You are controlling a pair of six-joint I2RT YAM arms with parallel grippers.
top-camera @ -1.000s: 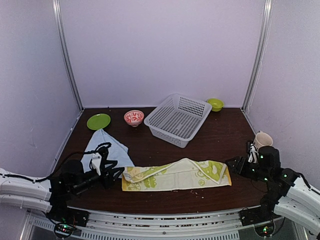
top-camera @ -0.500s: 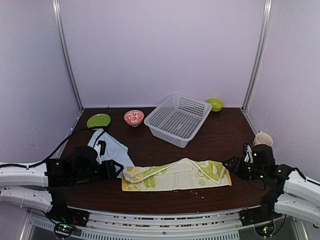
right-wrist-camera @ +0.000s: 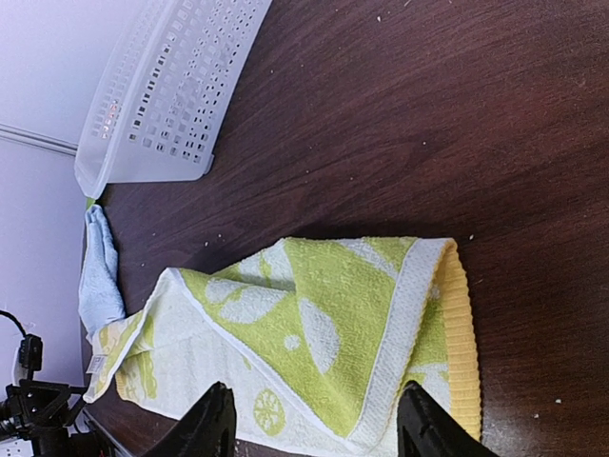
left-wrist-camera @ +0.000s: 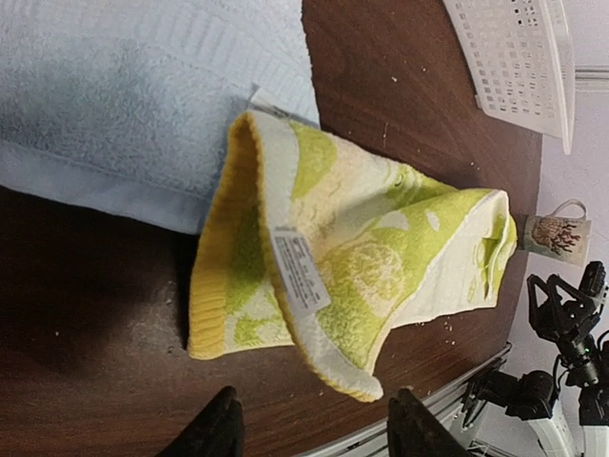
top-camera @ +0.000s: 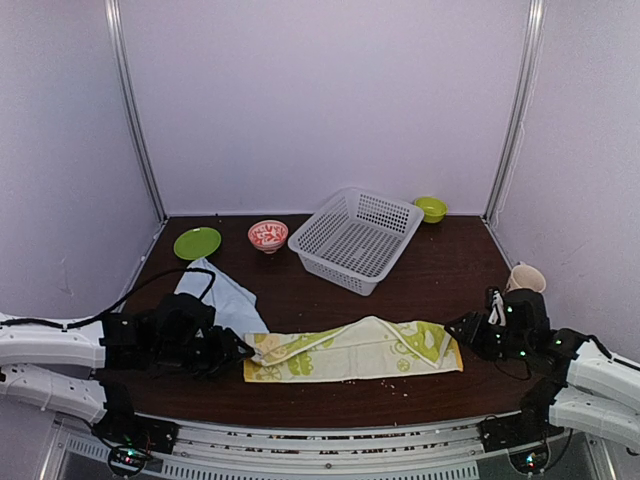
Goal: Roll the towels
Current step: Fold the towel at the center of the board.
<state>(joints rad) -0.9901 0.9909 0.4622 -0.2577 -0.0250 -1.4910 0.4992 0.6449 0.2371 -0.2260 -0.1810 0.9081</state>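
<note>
The lime-green towel (top-camera: 350,350) is laid folded in a long strip across the near tabletop (top-camera: 440,275), its left end touching the pale blue towel (top-camera: 222,297). The left end effector (top-camera: 235,350) is seen spread at that end and the right end effector (top-camera: 462,332) spread at the other. Neither appears to pinch the cloth.
</note>
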